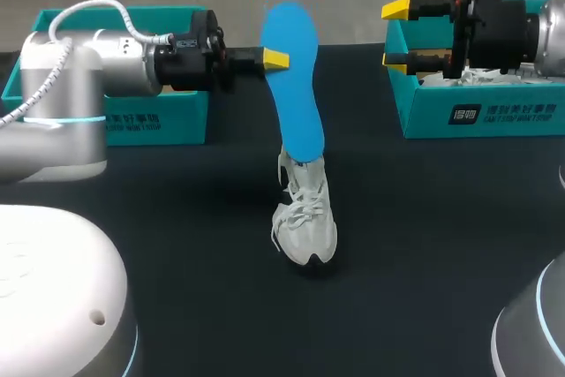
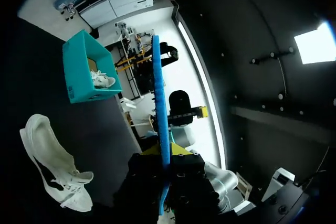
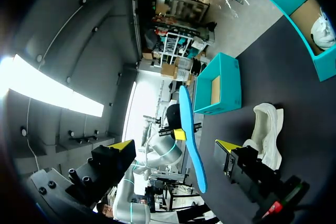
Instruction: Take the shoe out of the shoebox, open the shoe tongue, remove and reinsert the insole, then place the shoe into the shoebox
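A blue insole [image 1: 296,103], judged light and floppy, is pinched at its edge by the left gripper [image 1: 279,60] near a white sneaker [image 1: 306,218]; the right gripper [image 1: 397,34] is seen spread, empty.

Left arm [image 1: 79,77] comes in from the left, forearm level. Left gripper [image 1: 279,60] points right at far middle, fingers pinched on the blue insole [image 1: 296,103] from both sides. Right arm [image 1: 530,28] at far right, level. Right gripper [image 1: 399,34] points left, fingers spread wide.
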Controlling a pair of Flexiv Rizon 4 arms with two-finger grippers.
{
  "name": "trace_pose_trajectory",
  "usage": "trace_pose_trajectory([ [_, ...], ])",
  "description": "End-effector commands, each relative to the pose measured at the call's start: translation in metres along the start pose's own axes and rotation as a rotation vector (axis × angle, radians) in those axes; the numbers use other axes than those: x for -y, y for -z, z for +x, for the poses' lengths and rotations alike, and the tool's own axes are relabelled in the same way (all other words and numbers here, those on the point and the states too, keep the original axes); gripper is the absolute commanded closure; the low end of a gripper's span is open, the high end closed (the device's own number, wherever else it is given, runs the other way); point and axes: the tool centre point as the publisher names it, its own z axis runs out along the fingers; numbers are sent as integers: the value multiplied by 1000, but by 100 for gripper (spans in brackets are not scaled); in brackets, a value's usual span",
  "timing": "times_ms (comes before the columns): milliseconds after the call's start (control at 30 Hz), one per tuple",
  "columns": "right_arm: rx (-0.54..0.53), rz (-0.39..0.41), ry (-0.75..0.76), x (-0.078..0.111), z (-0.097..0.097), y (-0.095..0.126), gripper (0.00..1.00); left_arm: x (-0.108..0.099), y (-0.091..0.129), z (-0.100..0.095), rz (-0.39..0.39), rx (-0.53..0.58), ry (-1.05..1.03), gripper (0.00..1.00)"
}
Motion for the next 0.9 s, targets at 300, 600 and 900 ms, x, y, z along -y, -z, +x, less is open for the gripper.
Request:
trace_pose_trajectory([
  [300, 235, 32, 113, -5, 33, -4, 0, 3, 3, -20, -37, -84, 131, 100],
  [600, 582, 52, 235, -4, 69, -16, 0, 7, 0, -25, -39, -122, 118, 100],
  [900, 793, 77, 298, -1, 81, -25, 0, 8, -6, -28, -36, -157, 107, 100],
])
